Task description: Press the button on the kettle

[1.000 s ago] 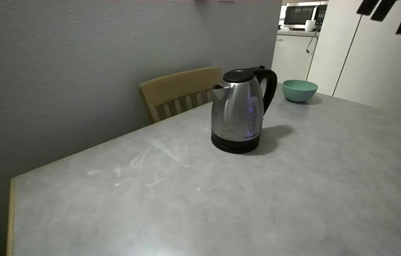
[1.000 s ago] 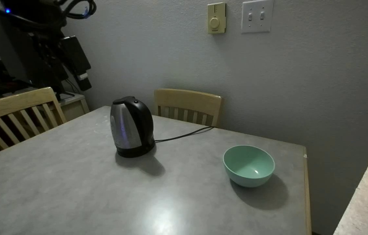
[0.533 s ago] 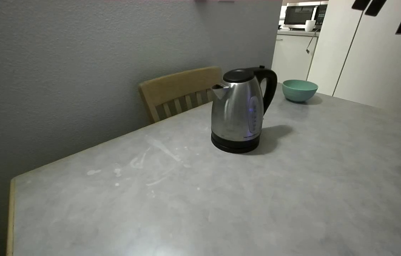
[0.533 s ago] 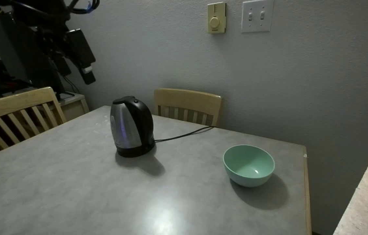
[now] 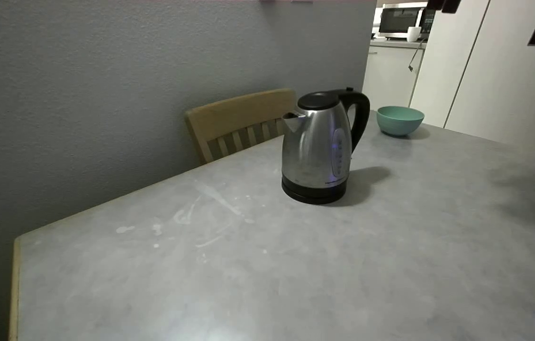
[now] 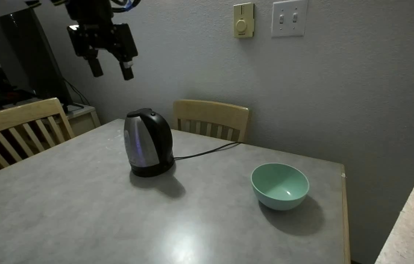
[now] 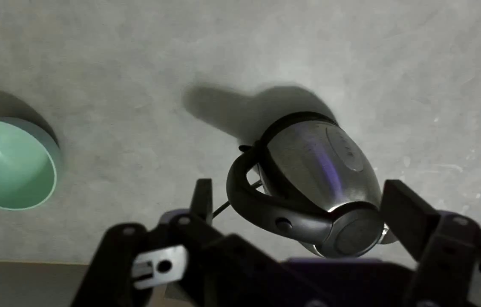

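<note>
Below the gripper (image 6: 113, 74), well apart: steel kettle (image 6: 142, 145), upright on desk (image 6: 89, 216).
Fingers (image 6: 127, 73) spread wide; wrist view has kettle handle (image 7: 257, 209) and lid (image 7: 356, 233) between them. Teal bowl (image 6: 280, 202) also lower than gripper, past kettle's handle side, farther from gripper than kettle.

Both exterior views across the table (image 5: 248, 265) from different sides, wrist view from above, kettle (image 5: 317, 149) and bowl (image 6: 279, 204) in all.

The kettle (image 5: 315, 151) is silver streaked with violet, its handle (image 5: 363, 111), lid (image 5: 318, 101) and base (image 5: 313, 193) black, the bowl (image 6: 279, 187) mint green, the surface (image 6: 82, 205) mottled grey, the chairs (image 6: 210, 107) yellowish tan, the wall (image 5: 106, 94) grey, the claw (image 6: 113, 75) mostly black.
</note>
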